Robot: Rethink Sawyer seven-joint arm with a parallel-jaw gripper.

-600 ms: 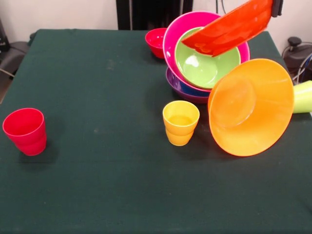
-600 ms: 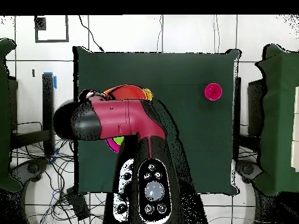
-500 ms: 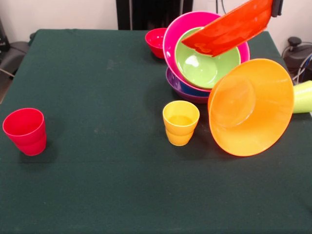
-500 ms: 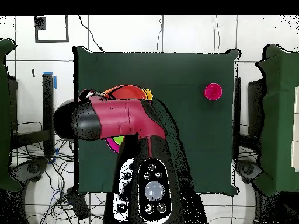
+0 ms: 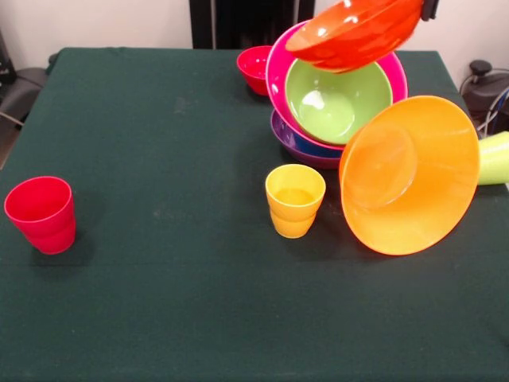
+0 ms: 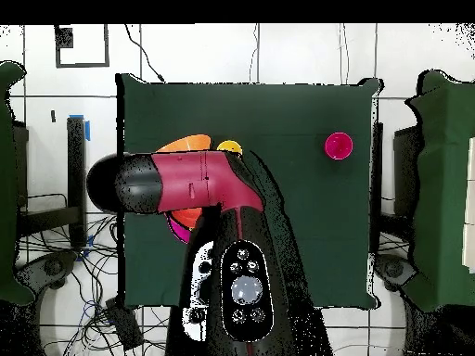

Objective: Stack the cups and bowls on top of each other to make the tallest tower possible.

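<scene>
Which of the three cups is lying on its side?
The lime green cup, at the table's right edge in the front view. The red cup and yellow cup stand upright.

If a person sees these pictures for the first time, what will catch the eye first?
Probably the large light orange bowl, tipped up on its edge at the right of the front view with its inside facing the camera. Just behind it stands the tower of nested purple, pink and lime green bowls, and the red-orange bowl hangs tilted above it. The red cup stands alone far left.
</scene>
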